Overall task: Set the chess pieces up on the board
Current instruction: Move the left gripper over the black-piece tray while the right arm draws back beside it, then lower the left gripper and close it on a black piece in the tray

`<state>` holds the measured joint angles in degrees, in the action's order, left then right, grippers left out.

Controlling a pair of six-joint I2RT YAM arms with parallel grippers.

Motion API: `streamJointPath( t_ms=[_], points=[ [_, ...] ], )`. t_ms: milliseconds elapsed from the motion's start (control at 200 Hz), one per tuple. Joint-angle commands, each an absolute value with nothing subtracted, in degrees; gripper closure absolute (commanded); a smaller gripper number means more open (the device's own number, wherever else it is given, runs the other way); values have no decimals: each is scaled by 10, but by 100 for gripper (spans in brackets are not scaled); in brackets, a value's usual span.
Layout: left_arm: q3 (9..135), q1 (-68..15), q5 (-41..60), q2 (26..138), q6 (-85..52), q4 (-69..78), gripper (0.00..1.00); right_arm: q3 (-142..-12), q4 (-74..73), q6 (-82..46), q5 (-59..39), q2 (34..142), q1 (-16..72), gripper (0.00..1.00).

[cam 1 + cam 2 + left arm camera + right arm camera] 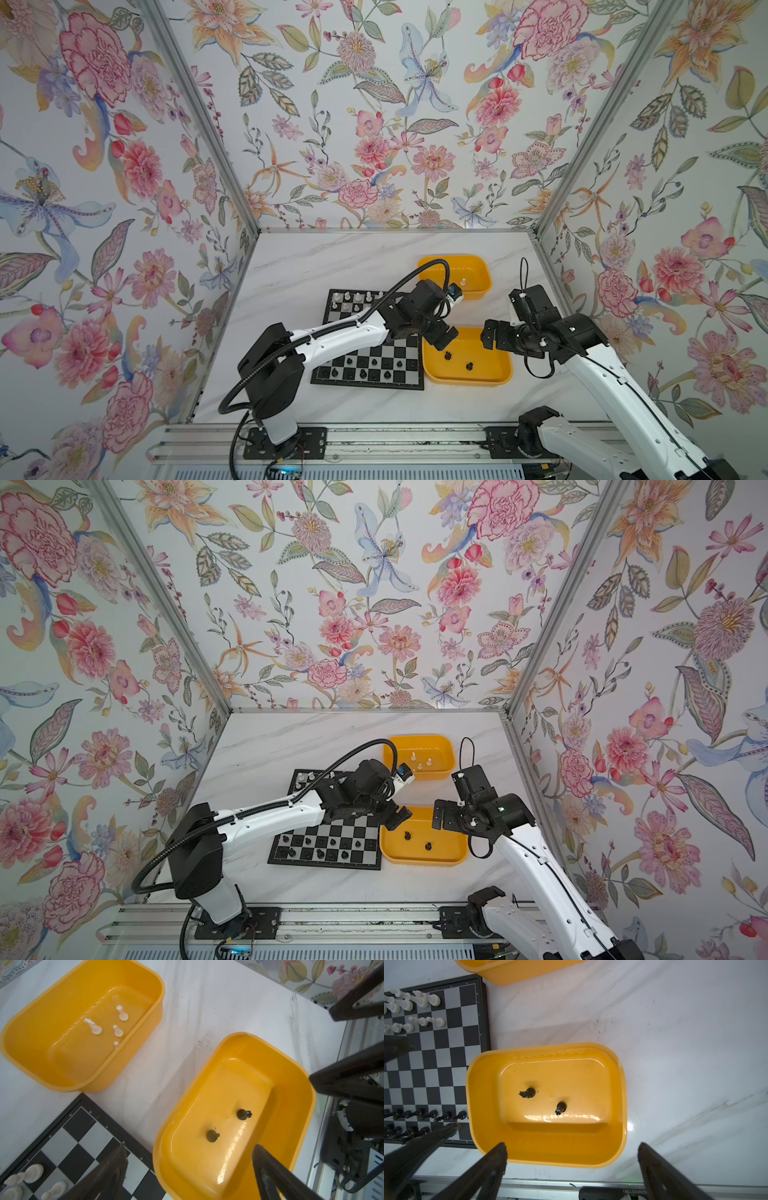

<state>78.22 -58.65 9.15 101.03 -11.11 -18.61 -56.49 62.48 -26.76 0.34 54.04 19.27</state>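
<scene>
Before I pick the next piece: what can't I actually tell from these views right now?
- Middle of the board, both top views: covered by the left arm, so the squares there can't be checked.
- White pieces in the far tub, top views: tiny, and some are behind the left arm's wrist.
- Two black pieces in the near tub: seen nearly end-on, so their kind is unclear.

the board [436,1076], flat on the bench [291,266], has black and silver-grey squares in a thin black border. white chess pieces [422,1001] stand in its two far rows, black chess pieces [446,1115] in its two near rows. two more black ones [529,1092] stand apart in the near yellow tub [483,1105], a few white ones [122,1014] in the far yellow tub [41,1022]
</scene>
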Motion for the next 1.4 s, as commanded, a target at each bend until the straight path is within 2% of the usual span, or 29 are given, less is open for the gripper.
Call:
streamJointPath(
  t_ms=[0,160,581,781,1241,1331,1396],
  points=[
    [823,-604,64,1051,-30,-278,7,-568,656,-235,-45,526,155,1],
    [824,-608,72,1072,-2,-282,8,-571,667,-219,-67,516,124,1],
    [855,-613,125,1118,67,-291,34,-562,675,-207,-87,509,93,1],
    [874,-617,151,1144,70,-298,40,-555,682,-208,-85,504,88,1],
    [896,-626,136,1182,103,-305,44,-550,692,-210,-86,491,82,1],
    [900,-628,135,1191,105,-309,49,-551,692,-210,-86,490,83,1],
    [901,-629,133,1194,107,-310,56,-552,694,-209,-86,490,82,1]
  ],
)
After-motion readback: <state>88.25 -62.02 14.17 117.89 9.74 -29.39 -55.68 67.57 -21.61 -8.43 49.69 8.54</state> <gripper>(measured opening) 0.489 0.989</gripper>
